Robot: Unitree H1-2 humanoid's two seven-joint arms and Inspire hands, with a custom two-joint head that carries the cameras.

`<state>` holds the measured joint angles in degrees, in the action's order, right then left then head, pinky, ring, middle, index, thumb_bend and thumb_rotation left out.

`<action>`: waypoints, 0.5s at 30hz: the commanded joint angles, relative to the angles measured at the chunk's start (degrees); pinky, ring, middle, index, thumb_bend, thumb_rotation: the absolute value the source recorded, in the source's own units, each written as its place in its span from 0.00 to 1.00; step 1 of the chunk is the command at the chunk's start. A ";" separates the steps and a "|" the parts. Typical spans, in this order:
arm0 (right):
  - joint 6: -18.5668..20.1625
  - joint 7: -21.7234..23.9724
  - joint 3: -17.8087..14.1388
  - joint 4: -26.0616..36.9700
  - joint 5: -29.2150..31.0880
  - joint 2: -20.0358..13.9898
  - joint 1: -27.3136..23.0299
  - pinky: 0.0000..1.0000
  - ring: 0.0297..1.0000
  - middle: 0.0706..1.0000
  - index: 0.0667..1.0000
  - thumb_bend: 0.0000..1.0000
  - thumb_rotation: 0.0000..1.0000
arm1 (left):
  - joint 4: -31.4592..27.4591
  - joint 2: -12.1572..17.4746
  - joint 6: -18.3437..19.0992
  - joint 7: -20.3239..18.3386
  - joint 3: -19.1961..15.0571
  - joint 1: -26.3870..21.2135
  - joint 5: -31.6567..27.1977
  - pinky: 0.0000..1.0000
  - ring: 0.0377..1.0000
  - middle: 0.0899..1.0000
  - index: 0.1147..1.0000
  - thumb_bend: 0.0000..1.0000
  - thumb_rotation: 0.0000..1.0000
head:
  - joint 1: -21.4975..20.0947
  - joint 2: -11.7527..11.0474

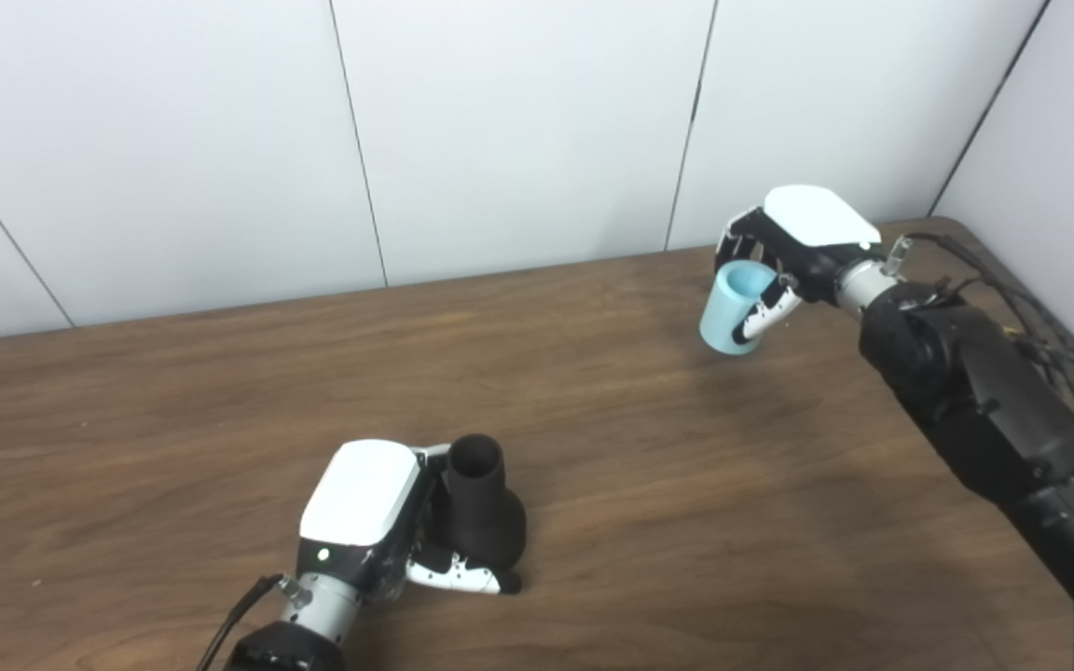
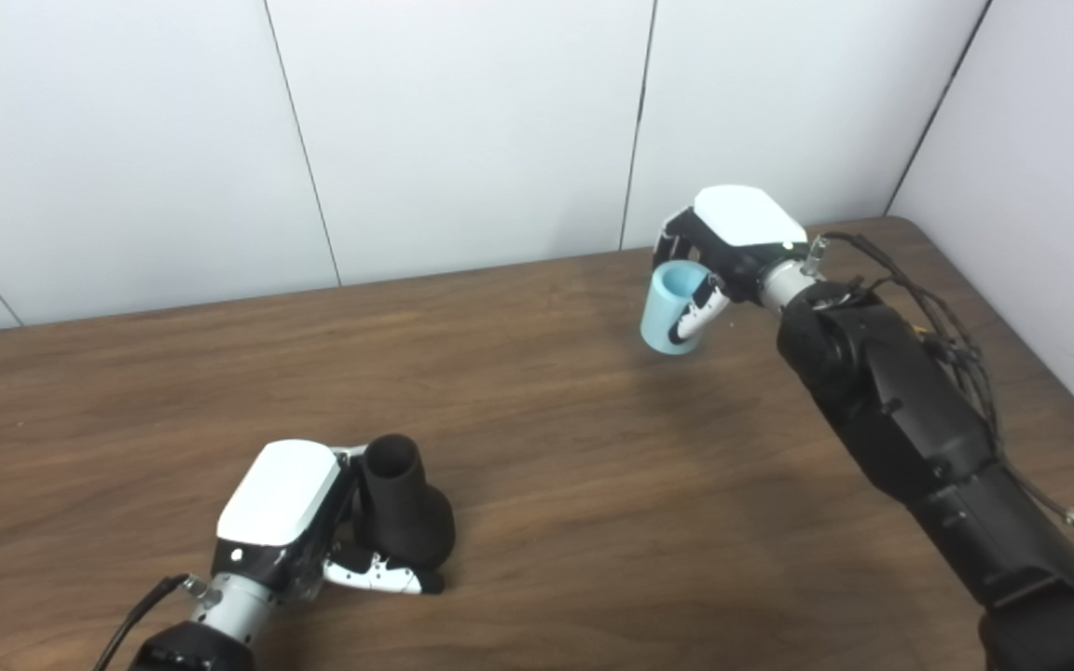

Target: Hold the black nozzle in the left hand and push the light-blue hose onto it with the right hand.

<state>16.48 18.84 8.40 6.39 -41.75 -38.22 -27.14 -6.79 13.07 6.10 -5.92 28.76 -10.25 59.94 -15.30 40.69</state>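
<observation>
Left robot hand [image 1: 378, 522] grips nozzle [image 1: 479, 508], standing near table [image 1: 593, 447] front. Right robot hand [image 1: 793, 252] grips hose [image 1: 733, 308], well apart. Both grasped; next, carry hose over, align bores.

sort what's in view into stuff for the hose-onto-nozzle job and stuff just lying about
For the job:
- black nozzle, upright on the table, left hand around it
- light-blue hose, a short piece held in the right hand

Lying about:
- nothing loose that I can see; only the wooden table and white wall panels
</observation>
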 commanded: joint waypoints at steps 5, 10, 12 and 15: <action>5.37 3.93 -3.41 13.41 2.90 1.71 1.30 0.37 0.38 0.51 0.44 0.50 0.00 | 1.03 0.21 1.98 -5.60 1.65 2.67 1.33 0.32 0.36 0.41 0.42 0.53 0.00 | 2.50 0.22; 8.66 7.08 -5.15 23.41 6.30 4.32 4.10 0.35 0.37 0.49 0.47 0.50 0.00 | 0.57 -0.53 3.18 -6.64 2.15 2.86 2.08 0.34 0.38 0.34 0.43 0.52 0.00 | 5.50 0.49; 8.73 7.92 -5.73 26.91 8.75 5.22 5.08 0.35 0.37 0.47 0.47 0.50 0.00 | 0.45 -0.84 3.45 -6.61 2.53 2.95 2.60 0.33 0.37 0.34 0.43 0.52 0.00 | 7.02 0.59; 9.77 9.19 -6.48 30.40 10.96 6.07 5.73 0.36 0.37 0.47 0.46 0.50 0.00 | 0.51 -1.37 3.62 -6.30 2.88 3.06 3.04 0.33 0.36 0.42 0.42 0.53 0.00 | 9.15 0.75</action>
<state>25.68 28.15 3.48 34.31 -31.60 -32.06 -20.09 -7.98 11.45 9.27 -7.66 29.82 -9.78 62.61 -6.95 41.31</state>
